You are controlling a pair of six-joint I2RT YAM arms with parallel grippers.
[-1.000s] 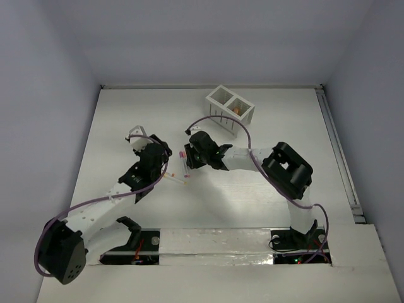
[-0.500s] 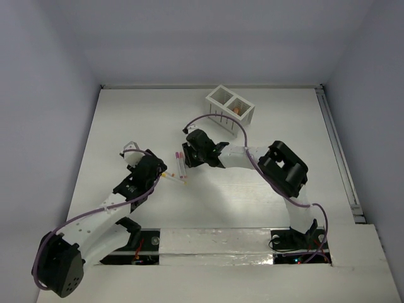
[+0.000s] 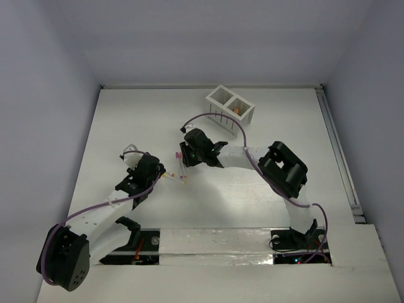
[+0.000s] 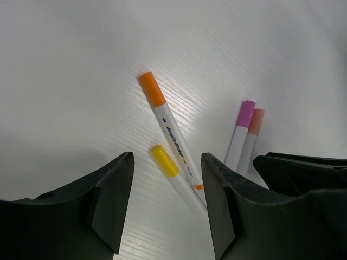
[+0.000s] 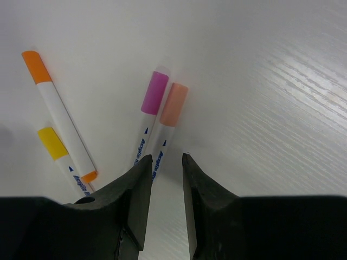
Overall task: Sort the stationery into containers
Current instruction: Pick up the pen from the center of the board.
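Okay: my left claw [image 4: 167, 158] is released above the orange-capped white pen [image 4: 171, 130] and the yellow-capped white pen [image 4: 164, 161] on the white table [image 4: 65, 65]. My right claw [image 5: 167, 161] is unclenched, and its fingers hide the lower barrels of the magenta-capped white pen [image 5: 147, 122] and the peach-capped white pen [image 5: 165, 132]. The white slatted two-compartment box [image 3: 219, 113] sits near the top centre of the table, its contents barely legible.

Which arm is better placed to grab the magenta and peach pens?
Right. The right pincer hangs open over the magenta pen and peach pen, nearer the white box; the left pincer faces the yellow pen.
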